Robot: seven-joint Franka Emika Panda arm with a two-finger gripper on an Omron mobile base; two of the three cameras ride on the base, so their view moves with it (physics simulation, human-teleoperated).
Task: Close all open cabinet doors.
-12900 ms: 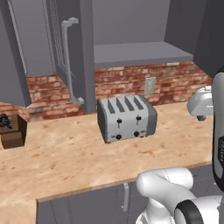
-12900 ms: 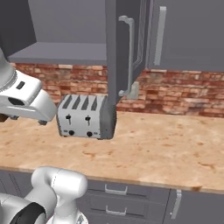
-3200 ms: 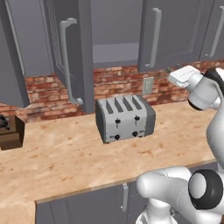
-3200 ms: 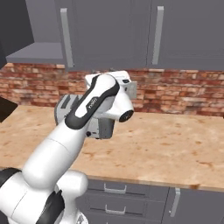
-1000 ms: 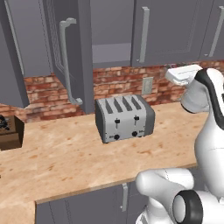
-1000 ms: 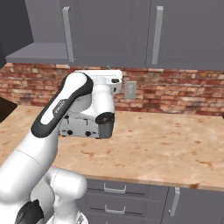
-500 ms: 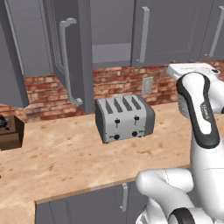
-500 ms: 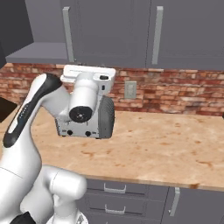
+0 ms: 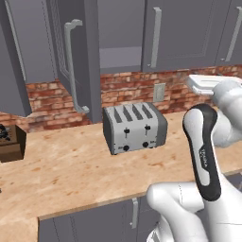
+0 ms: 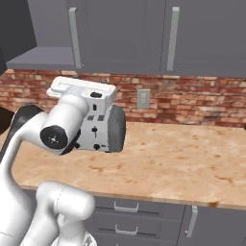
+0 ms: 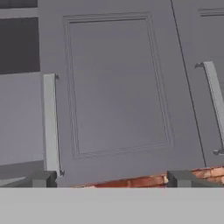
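One cabinet door (image 9: 78, 61) stands swung out towards me at the left, its silver bar handle (image 9: 71, 66) facing the room, and the open cabinet's inside (image 9: 120, 45) shows beside it. To the right, the cabinet door (image 9: 186, 33) is flush shut. The hand view faces that shut door (image 11: 116, 85) and its handle (image 11: 50, 124). My gripper (image 11: 111, 179) is open, tips wide apart with nothing between them, a short way back from the door. My white hand (image 10: 81, 89) hangs over the counter below the upper cabinets.
A silver toaster (image 9: 134, 127) stands on the wooden counter (image 9: 71, 165) against the brick wall. A small dark box (image 9: 9, 142) sits at the counter's left end. A further grey panel (image 9: 16, 52) hangs at an angle at the far left. Under-counter drawers (image 10: 127, 206) run below.
The right-hand upper door, open 12.9 s ago, now sits shut. Over the last second my arm folded and the hand drew back from the doors, shifting left in the right base view.
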